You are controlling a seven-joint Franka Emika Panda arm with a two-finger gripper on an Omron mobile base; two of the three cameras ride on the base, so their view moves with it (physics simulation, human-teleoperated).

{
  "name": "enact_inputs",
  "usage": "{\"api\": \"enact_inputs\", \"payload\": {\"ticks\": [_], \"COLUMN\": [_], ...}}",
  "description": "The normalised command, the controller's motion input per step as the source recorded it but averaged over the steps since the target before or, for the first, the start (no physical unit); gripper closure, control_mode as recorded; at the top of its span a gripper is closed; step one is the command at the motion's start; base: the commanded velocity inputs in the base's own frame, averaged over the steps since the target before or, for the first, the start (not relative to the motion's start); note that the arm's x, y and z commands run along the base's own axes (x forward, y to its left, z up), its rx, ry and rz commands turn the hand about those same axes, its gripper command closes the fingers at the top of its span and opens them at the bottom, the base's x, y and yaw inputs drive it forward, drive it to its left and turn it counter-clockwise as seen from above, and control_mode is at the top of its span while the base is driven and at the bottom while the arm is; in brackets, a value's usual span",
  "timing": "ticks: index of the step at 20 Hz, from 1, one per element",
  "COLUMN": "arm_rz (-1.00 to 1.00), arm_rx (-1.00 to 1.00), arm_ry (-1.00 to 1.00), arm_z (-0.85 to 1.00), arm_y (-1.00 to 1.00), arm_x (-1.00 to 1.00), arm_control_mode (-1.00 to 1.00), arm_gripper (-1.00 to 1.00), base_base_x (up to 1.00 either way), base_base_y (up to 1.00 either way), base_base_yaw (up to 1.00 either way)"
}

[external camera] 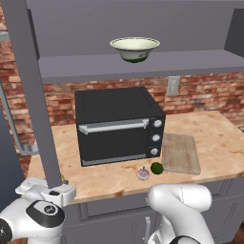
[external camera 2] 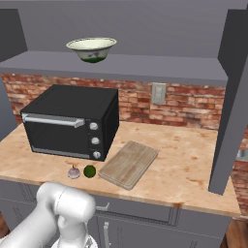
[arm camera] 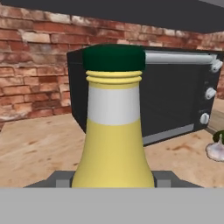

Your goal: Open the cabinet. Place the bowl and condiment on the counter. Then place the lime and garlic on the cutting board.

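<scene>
The condiment [arm camera: 113, 131], a yellow bottle with a dark green cap, stands upright close in front of the hand camera. My gripper [arm camera: 111, 179] is shut on its lower body, low over the left front of the counter [external camera: 214, 138]. In the left base view the gripper [external camera: 57, 190] sits at that counter edge. The cabinet [external camera: 143, 64] stands open, and the cream bowl [external camera: 135, 49] rests on its shelf. Lime [external camera: 157, 167] and garlic [external camera: 143, 173] lie side by side on the counter, just left of the cutting board [external camera: 181, 152].
A black toaster oven [external camera: 119, 124] stands on the counter under the cabinet, left of the board. The open left cabinet door [external camera: 28, 95] hangs over the counter's left end, close to my hand. The right door [external camera 2: 232, 97] juts out at the far right. Brick wall behind.
</scene>
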Motion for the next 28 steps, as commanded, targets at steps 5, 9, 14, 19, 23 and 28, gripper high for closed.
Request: {"api": "enact_inputs", "payload": {"ticks": [5, 9, 14, 19, 23, 28], "arm_rz": [0.0, 0.0, 0.0, 0.0, 0.0, 0.0], "arm_rx": [0.0, 0.0, 0.0, 0.0, 0.0, 0.0], "arm_ry": [0.0, 0.0, 0.0, 0.0, 0.0, 0.0], "arm_z": [-0.1, -0.11, -0.28, -0.26, -0.14, -0.14], "arm_y": [0.03, 0.14, 0.17, 0.15, 0.15, 0.13], "arm_x": [0.21, 0.22, 0.13, 0.04, 0.06, 0.06], "arm_control_mode": [-1.0, -1.0, -1.0, -1.0, -1.0, -1.0], "arm_gripper": [1.0, 1.0, 1.0, 1.0, 1.0, 1.0], "base_base_x": [0.0, 0.0, 0.0, 0.0, 0.0, 0.0], "base_base_y": [0.0, 0.0, 0.0, 0.0, 0.0, 0.0], "base_base_yaw": [0.0, 0.0, 0.0, 0.0, 0.0, 0.0]}}
